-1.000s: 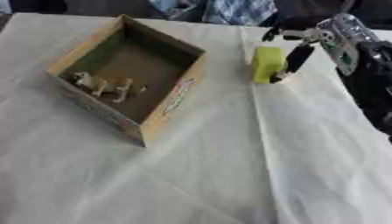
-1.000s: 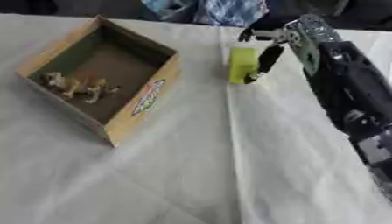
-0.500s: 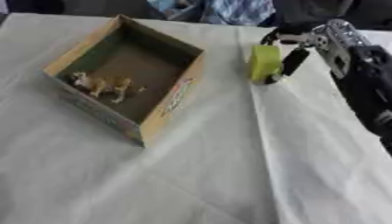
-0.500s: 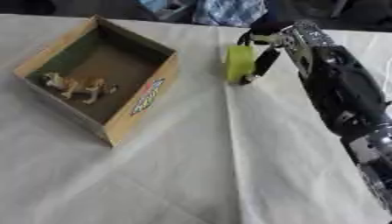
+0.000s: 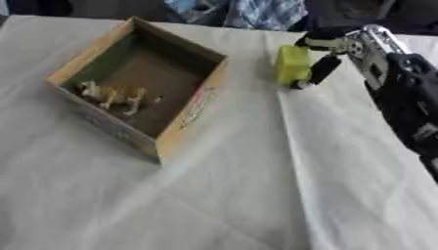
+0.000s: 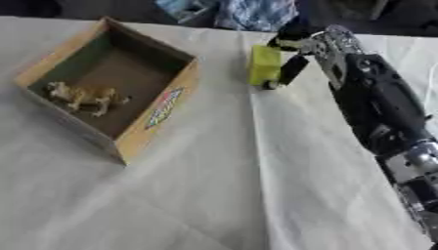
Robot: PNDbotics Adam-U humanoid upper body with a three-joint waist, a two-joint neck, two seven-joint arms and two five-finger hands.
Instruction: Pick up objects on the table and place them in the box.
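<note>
Box (image 5: 141, 100) of tan cardboard, open-topped, sat askew toward the far left corner of the white-covered tabletop (image 5: 256, 195), one corner pointing at the near edge. Held a small tan animal figure (image 5: 113, 94) on its floor, against the left wall. Carried a printed label with red and blue marks on the outer right wall. Further right, near the far edge, was a yellow-green block (image 6: 264, 65), upright and well apart from the box. Was pinched by the right hand (image 6: 318, 43), reaching in from the right edge on a black forearm with a silver wrist. Fingers (image 5: 323, 70) curled down along the block's right face, one dark tip meeting the cloth at its base; another digit hooked over the top far edge. Could not tell whether the block was lifted or resting on the cloth. Showed a long crease in the cloth running from the block toward the near edge. Lay some blue checked fabric (image 5: 261, 12) beyond the far edge.
</note>
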